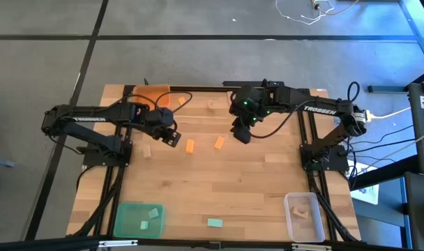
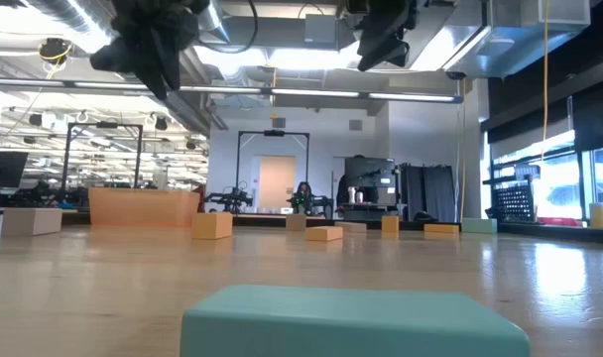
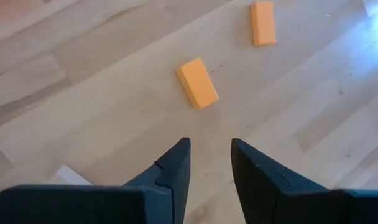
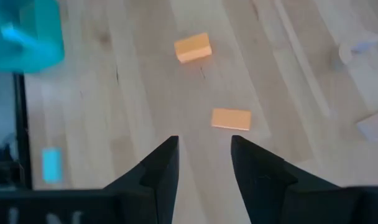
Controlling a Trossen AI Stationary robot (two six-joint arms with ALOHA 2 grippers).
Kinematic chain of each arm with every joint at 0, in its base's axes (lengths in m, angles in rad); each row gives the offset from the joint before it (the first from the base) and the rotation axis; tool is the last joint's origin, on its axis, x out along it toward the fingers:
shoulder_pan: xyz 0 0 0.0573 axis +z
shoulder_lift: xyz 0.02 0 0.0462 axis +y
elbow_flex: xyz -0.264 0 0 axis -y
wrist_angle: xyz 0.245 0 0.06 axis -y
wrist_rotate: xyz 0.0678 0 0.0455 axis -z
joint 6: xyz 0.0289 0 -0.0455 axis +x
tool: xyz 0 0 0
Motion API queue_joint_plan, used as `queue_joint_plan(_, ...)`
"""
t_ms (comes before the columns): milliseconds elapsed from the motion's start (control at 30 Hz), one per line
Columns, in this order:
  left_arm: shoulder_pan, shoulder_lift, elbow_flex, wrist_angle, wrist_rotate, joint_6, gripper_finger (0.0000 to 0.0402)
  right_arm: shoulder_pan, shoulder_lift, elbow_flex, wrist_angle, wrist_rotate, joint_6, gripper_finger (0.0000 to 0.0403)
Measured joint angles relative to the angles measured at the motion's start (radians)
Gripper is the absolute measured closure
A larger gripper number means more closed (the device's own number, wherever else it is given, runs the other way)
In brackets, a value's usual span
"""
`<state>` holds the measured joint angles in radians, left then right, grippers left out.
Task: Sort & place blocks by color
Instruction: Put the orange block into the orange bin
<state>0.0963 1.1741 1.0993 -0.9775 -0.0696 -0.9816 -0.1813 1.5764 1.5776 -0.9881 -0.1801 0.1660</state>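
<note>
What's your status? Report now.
Left gripper open, empty, near orange block. Right gripper open, empty, by another orange block. Nothing blocking.

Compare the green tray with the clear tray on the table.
The green tray is tinted teal and sits at the left near corner; the clear tray is see-through and sits at the right near corner. The green tray holds teal blocks; the clear tray holds pale wood blocks. Both hold two blocks.

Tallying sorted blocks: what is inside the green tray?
The green tray holds two teal blocks. Another teal block lies outside on the table. Nothing covers the tray.
</note>
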Motion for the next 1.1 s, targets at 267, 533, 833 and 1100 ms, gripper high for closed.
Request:
queue_joint_plan(267, 0.091, 0.067, 0.0, 0.003, 0.068, 0.136, 0.0295, -0.036, 0.0, 0.001, -0.101, -0.052, -0.153, 0.0256)
queue_joint_plan(533, 0.105, 0.157, 0.0, 0.03, 0.114, 0.196, 0.0295, -0.025, -0.002, 0.001, -0.139, -0.051, -0.155, 0.0256)
queue_joint_plan(833, 0.105, 0.201, 0.0, 0.087, 0.139, 0.192, 0.0295, -0.009, -0.042, 0.001, -0.16, -0.049, -0.224, 0.0256)
queue_joint_plan(1100, 0.105, 0.201, 0.0, 0.153, 0.143, 0.15, 0.0295, -0.009, -0.225, -0.152, -0.046, -0.056, -0.218, 0.0256)
